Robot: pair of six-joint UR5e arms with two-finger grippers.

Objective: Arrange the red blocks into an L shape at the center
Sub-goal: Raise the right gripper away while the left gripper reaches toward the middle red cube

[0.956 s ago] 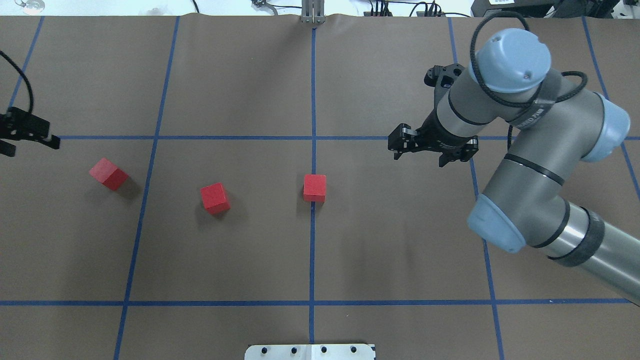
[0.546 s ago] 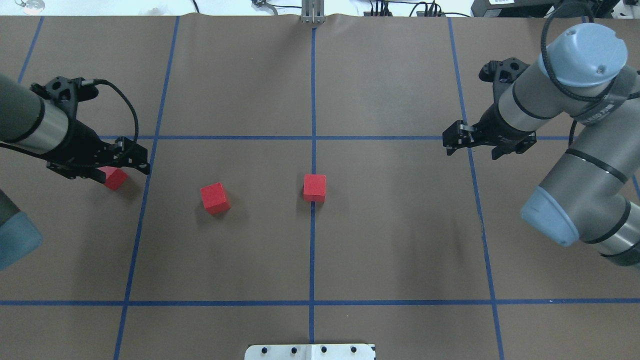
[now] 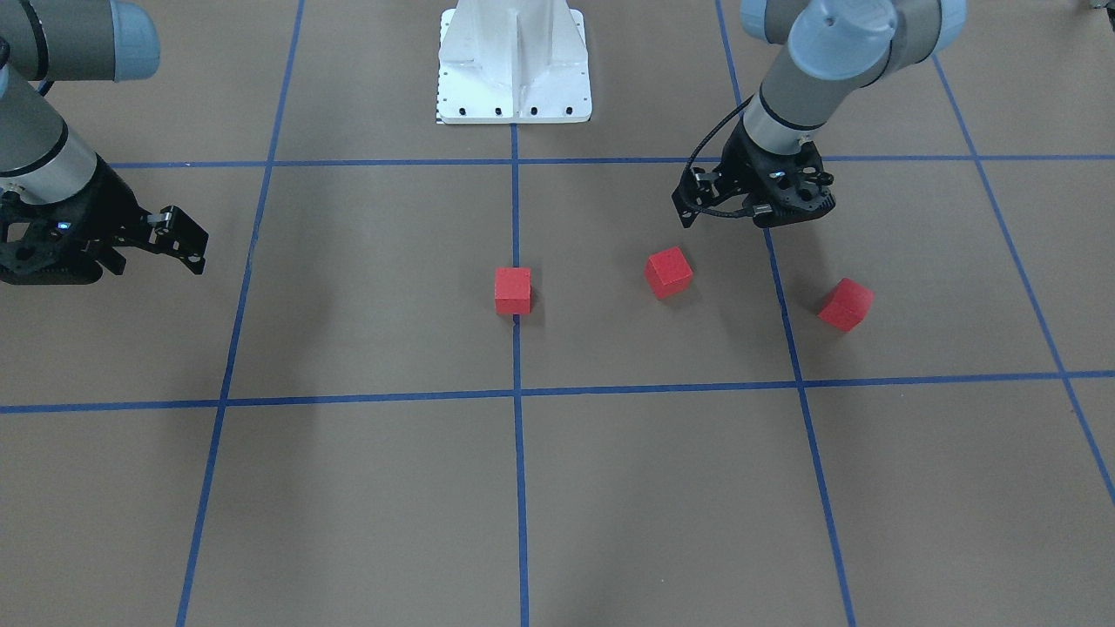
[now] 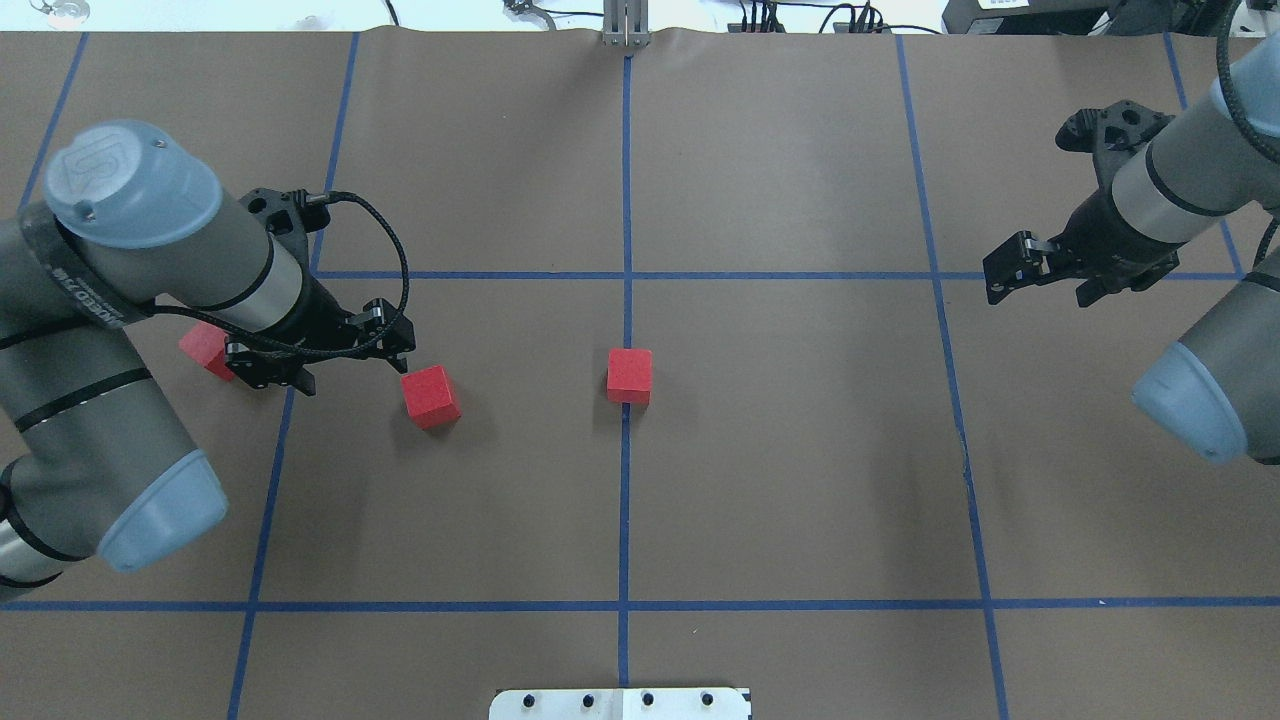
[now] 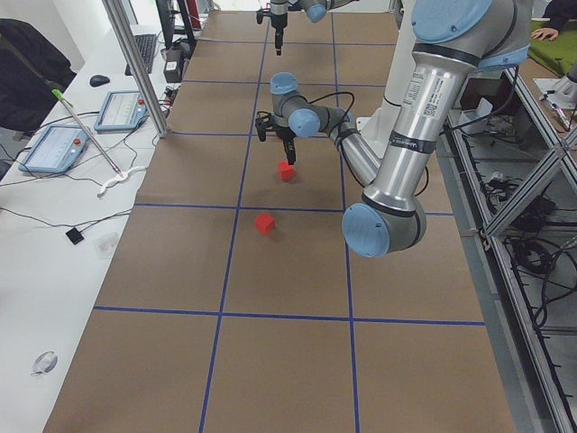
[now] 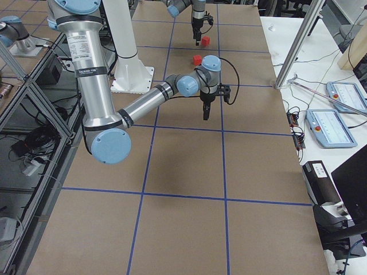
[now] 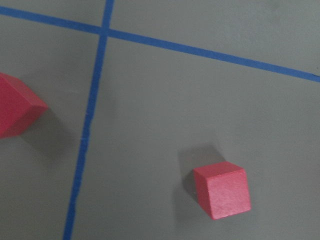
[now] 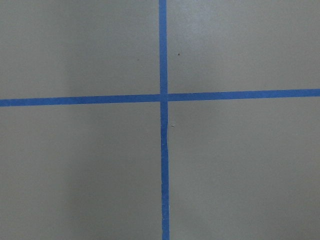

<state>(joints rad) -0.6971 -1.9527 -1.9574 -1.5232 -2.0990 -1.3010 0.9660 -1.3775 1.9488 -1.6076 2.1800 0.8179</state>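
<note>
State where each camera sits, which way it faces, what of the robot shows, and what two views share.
Front-facing: across the table, facing the base, looking down; left arm, right arm.
Overhead: behind the base, looking forward and down; both arms.
Exterior left: table's left end, looking along it; left arm near.
Exterior right: right end; right arm near.
Left wrist: down on two blocks; no arm.
Right wrist: down on a tape cross; no arm.
Overhead and front-facing share all three blocks.

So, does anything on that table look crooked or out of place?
Nothing is spilled or broken. One red block sits square on the blue tape line; the middle block and the outer block lie apart, turned askew to the grid.
</note>
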